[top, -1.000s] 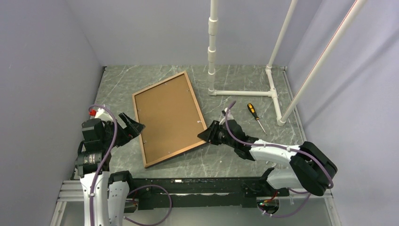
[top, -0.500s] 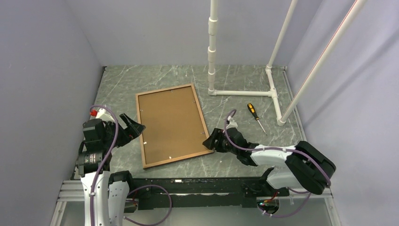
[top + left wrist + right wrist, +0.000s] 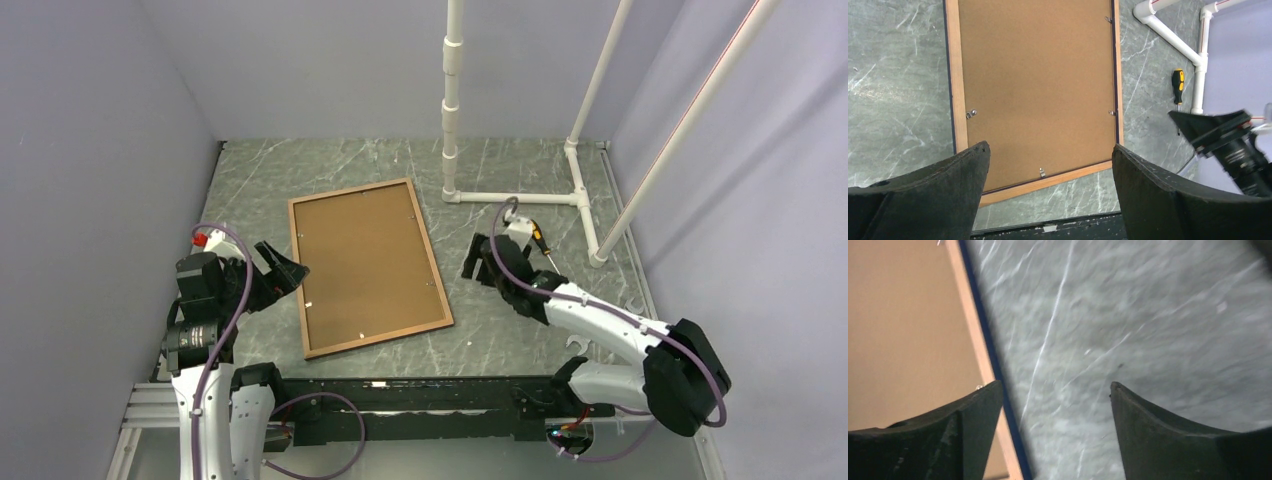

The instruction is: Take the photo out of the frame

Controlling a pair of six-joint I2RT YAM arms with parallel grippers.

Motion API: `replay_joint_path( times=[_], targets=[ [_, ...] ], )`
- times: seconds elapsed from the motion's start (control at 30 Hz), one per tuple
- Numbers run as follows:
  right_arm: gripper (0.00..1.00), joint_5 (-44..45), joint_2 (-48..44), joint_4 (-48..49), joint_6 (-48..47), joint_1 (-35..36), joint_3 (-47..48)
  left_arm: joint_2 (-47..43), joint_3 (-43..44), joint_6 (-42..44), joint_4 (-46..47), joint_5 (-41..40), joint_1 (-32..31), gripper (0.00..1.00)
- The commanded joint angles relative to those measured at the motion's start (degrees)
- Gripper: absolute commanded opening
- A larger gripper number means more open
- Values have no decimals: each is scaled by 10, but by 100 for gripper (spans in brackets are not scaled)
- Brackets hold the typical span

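Note:
The frame lies face down on the marble table, showing a pale wood rear border with a thin navy outer edge. The photo's brown hardboard back fills it, held by small metal clips; the printed side is hidden. My left gripper hovers open at the frame's left side, nothing between its fingers. My right gripper is open just right of the frame, apart from it; its left finger overlaps the frame's edge in its wrist view.
A yellow-and-black screwdriver lies right of the right gripper, also in the left wrist view. A white pipe stand rises at the back right. Grey walls close in on three sides.
The right gripper, shut on the frame's right edge a second ago, has let go, opened and pulled away to the right. The frame turned slightly and now lies still. Left arm unmoved.

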Motion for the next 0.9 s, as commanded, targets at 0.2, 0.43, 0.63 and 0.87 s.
replay_joint_path(
  times=[0.2,0.43,0.63,0.87],
  targets=[
    [96,28,143,-120,-104,-194,188,-2,14,41,-2,29,-2,94],
    [99,-18,240,-139,-164,-280,253,5,20,61,-13,54,-1,95],
    [97,-39,293,-136,-209,-312,277,5,21,73,-17,63,-1,95],
    [92,-94,331,-112,-254,-331,301,15,30,86,-28,75,-1,95]
  ],
)
